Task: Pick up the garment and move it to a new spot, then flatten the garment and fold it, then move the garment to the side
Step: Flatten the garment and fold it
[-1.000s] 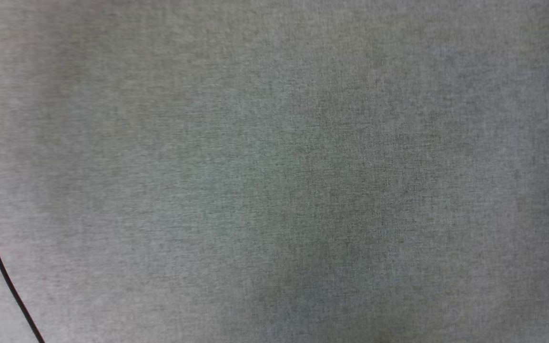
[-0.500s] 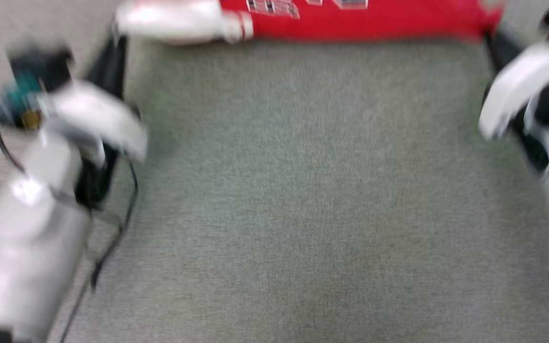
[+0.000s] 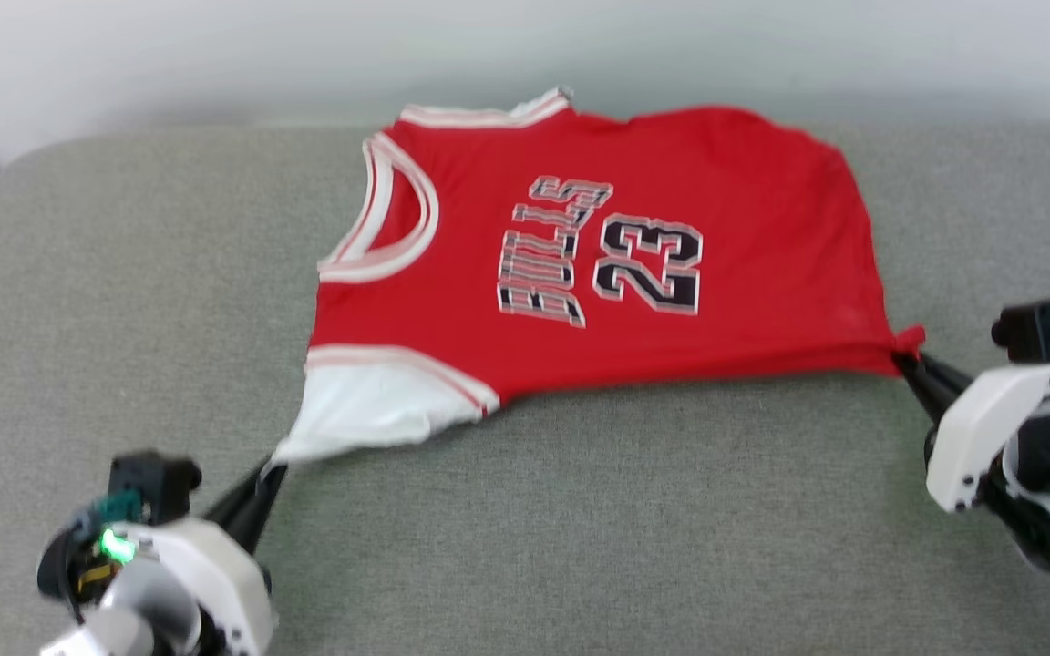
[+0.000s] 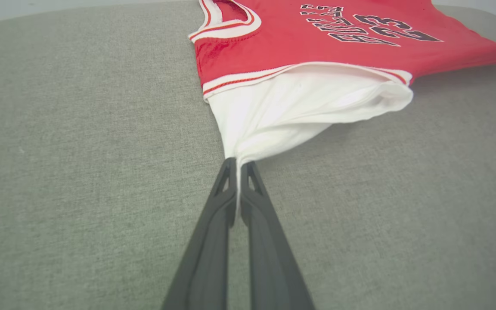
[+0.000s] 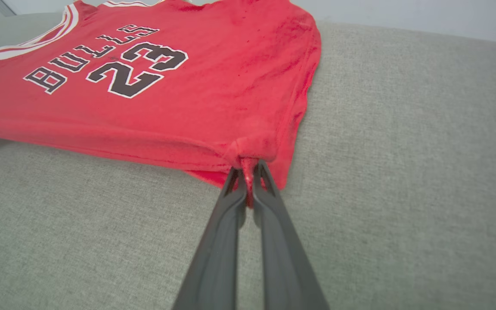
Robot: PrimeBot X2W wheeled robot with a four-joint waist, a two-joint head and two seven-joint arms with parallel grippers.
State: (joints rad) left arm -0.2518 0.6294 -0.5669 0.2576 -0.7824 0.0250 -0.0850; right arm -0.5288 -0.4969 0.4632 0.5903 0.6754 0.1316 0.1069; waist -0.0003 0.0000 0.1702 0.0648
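Pinching w/ both grippers: the left gripper point(image 4: 238, 165) has its jaws closed right down on the bunched tip of the white sleeve point(image 4: 299, 103), w/ just a thin sliver of white cloth caught btwn the two dark fingers. The right gripper point(image 5: 250, 167) is closed just as tight, jaws nipping a small puckered corner of the red hem point(image 5: 252, 144), w/ a bit of red fabric showing btwn the fingers. The garment point(image 3: 744, 228), a red jersey w/ black white-edged "BULLS" lettering and no. 23, lies spread print-up on a grey fabric cushion point(image 3: 580, 528), stretched btwn the two grips. In the head view its striped neckline point(image 3: 397, 228) points to the robot's left and the hem to the right. The near sleeve is drawn to a point toward the left gripper at lower left, and the near hem corner is drawn to a point toward the right gripper at the right edge. The near edge runs taut btwn them. In both wrist views that edge sits slightly off the cushion w/ shadow under it. The far side rests on the cushion near its back edge, w/ a pale wall point(image 3: 215, 55) behind.
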